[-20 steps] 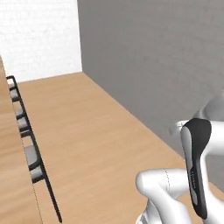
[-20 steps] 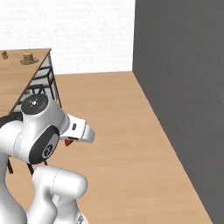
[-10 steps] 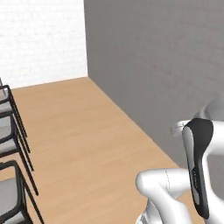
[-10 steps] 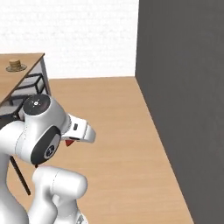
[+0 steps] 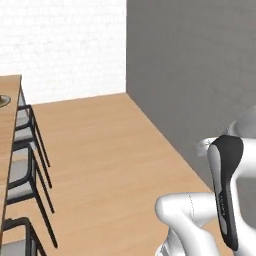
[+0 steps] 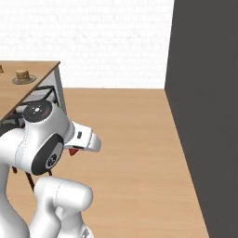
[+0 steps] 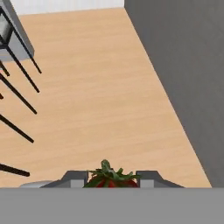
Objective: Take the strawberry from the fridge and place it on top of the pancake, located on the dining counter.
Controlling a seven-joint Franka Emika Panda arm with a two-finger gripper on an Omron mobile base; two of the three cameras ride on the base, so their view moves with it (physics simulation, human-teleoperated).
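In the hand view the strawberry [image 7: 107,175], red with green leaves, sits pinched between my two dark fingertips, and my gripper [image 7: 111,178] is shut on it. From the right base view the gripper [image 6: 74,149] hangs over the wooden floor with a bit of the red strawberry [image 6: 72,151] showing under it. The pancake [image 6: 23,75], a small golden stack on a grey plate, stands on the light-wood dining counter [image 6: 32,88] at the upper left, well away from the gripper. The counter's edge [image 5: 9,130] also runs down the left side. The fridge is out of view.
Black-framed stools [image 5: 22,170] line the counter's near side, and their legs [image 7: 17,94] cross the left of the hand view. A tall dark grey wall [image 6: 204,116] closes the right. Open wood floor [image 5: 105,160] lies between. White brick wall [image 6: 93,42] behind.
The whole picture has shifted in both base views, so the base has moved; counter and stools sit differently in frame. The arm's pose and the grip on the strawberry are unchanged.
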